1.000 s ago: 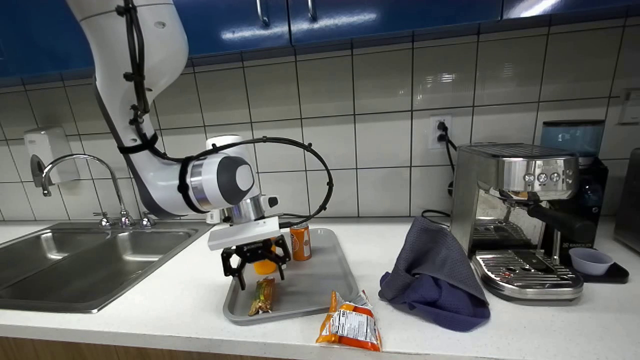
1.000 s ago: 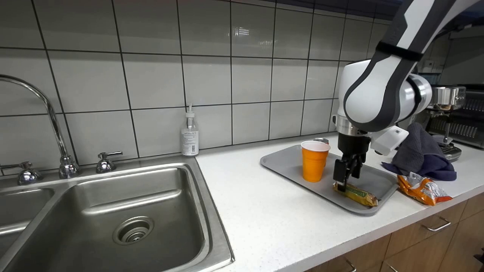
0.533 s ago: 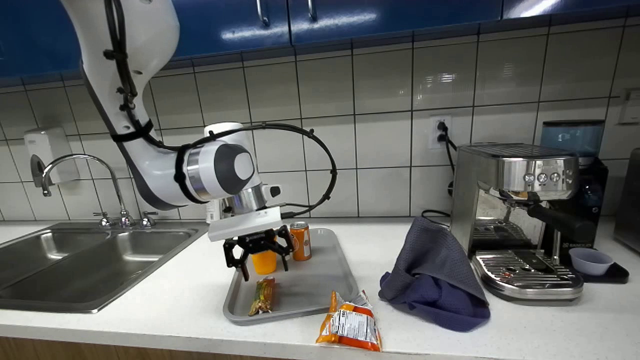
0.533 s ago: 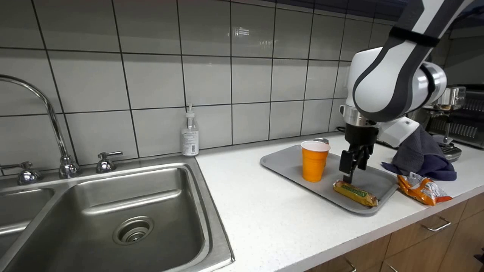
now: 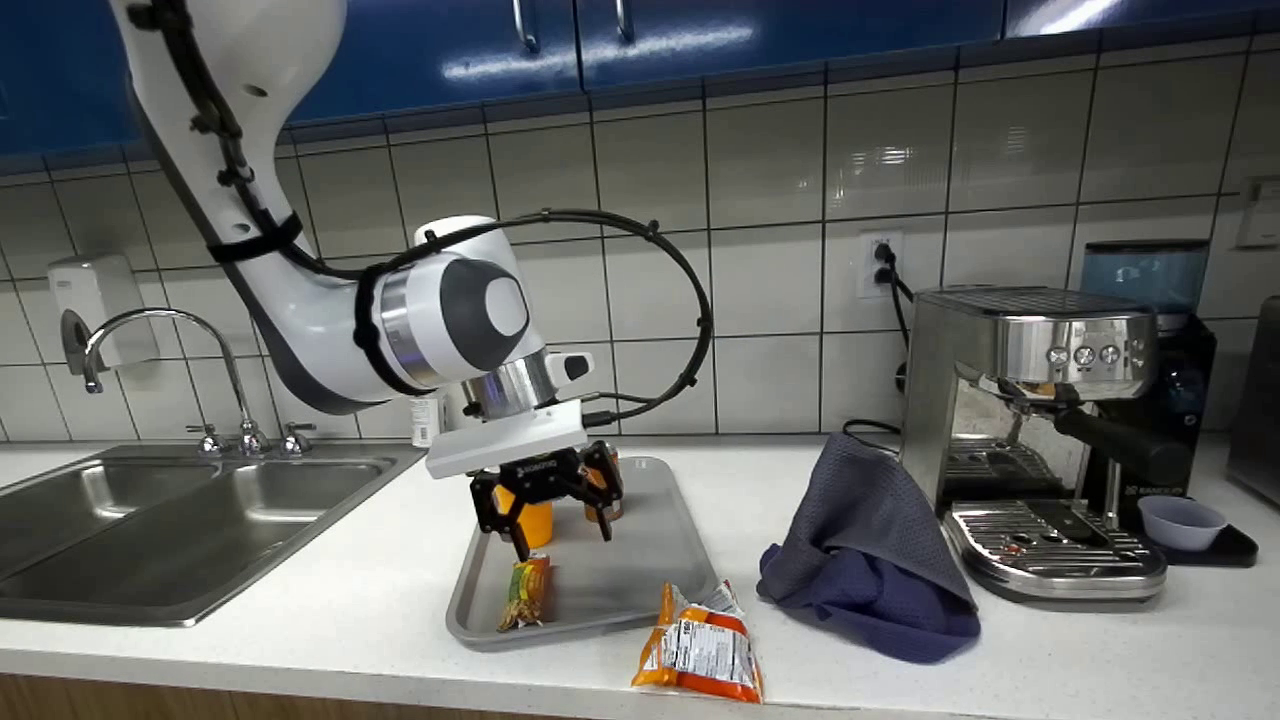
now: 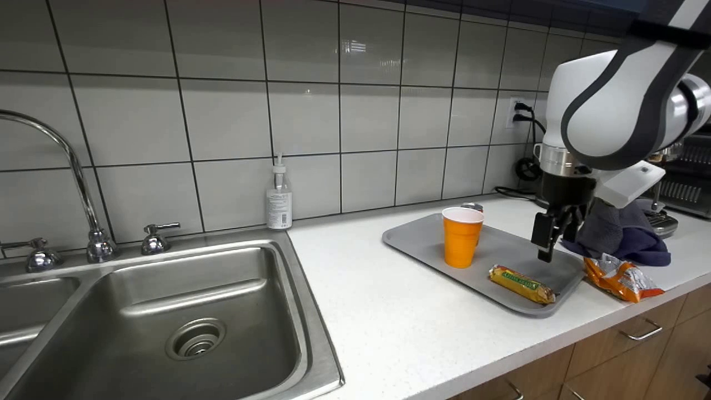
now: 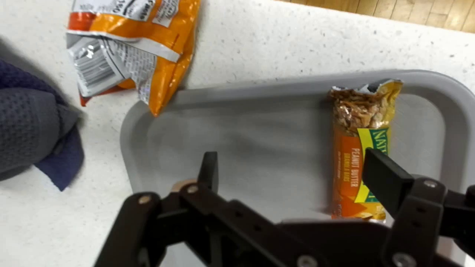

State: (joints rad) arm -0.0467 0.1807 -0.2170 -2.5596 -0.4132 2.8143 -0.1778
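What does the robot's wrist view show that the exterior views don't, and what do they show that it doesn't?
Only the wrist view: what looks like a light-brown plank floor, and readable pale PEANUT BUTTER lettering.

Only the exterior views: the shiny steel sink, the curved chrome tap, the glossy tiled wall.

Shared: the flat gray plastic tray, the yellow-and-orange wrapped granola bar, the crinkly orange-and-silver snack bag, the gray-and-navy cloth towel and the open black hand.

"PEANUT BUTTER" on the bar wrapper (image 7: 349, 167), smaller "GRANOLA BARS" beside it, cut-off "NAT" on green
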